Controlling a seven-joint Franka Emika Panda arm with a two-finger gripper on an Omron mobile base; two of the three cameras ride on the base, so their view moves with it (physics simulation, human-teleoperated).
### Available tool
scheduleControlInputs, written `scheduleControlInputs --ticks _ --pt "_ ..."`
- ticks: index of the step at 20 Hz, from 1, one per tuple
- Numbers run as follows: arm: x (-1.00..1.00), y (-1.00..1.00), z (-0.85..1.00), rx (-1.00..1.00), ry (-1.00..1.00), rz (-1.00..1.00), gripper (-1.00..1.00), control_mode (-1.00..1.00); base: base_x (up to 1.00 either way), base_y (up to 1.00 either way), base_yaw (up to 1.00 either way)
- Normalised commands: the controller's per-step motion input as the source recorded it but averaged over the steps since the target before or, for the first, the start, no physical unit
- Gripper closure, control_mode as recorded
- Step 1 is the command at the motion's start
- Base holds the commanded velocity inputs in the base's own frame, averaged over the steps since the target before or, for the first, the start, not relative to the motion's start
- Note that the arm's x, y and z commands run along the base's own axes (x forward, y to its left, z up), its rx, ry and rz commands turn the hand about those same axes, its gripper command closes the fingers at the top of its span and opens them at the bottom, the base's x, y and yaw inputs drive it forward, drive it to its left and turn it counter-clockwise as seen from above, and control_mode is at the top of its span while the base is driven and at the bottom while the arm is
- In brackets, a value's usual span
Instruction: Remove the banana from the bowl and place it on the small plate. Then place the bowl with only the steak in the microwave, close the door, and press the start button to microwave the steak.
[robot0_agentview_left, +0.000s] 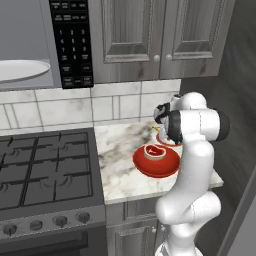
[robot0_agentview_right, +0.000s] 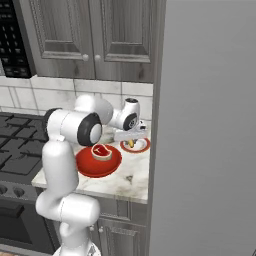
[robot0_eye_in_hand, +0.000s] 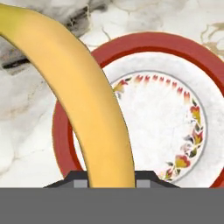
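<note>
Now the fingers (robot0_eye_in_hand: 111, 177) grip the banana (robot0_eye_in_hand: 83, 96), hanging lengthwise above the small plate (robot0_eye_in_hand: 175, 131)

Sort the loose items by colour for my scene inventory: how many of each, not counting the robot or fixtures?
Red: 2, the bowl and the steak in it.
Red-rimmed white: 1, the small plate.
Yellow: 1, the banana, held in the gripper above the plate.
Total: 4.
</note>
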Motion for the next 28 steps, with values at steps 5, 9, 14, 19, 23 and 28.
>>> scheduleControlInputs --ticks 5,9,14,19,23,28 --pt "0.30 -0.33 -0.34 0.00 0.05 0.00 1.00 -1.00 0.00 0.00 0.00" --pt "0.14 -0.17 -0.18 0.00 0.01 0.00 1.00 -1.00 0.00 0.00 0.00" --pt "0.12 0.00 -0.15 0.00 0.05 0.00 -1.00 -1.00 0.00 0.00 0.00" --pt "0.01 0.02 0.01 0.00 0.02 0.00 -1.00 -1.00 0.00 0.00 0.00" --pt "-0.01 0.04 0.29 0.00 -0.01 0.00 -1.00 -1.00 0.00 0.00 0.00" --pt "-0.31 0.00 0.71 0.00 -0.09 0.00 -1.00 -1.00 0.00 0.00 0.00"
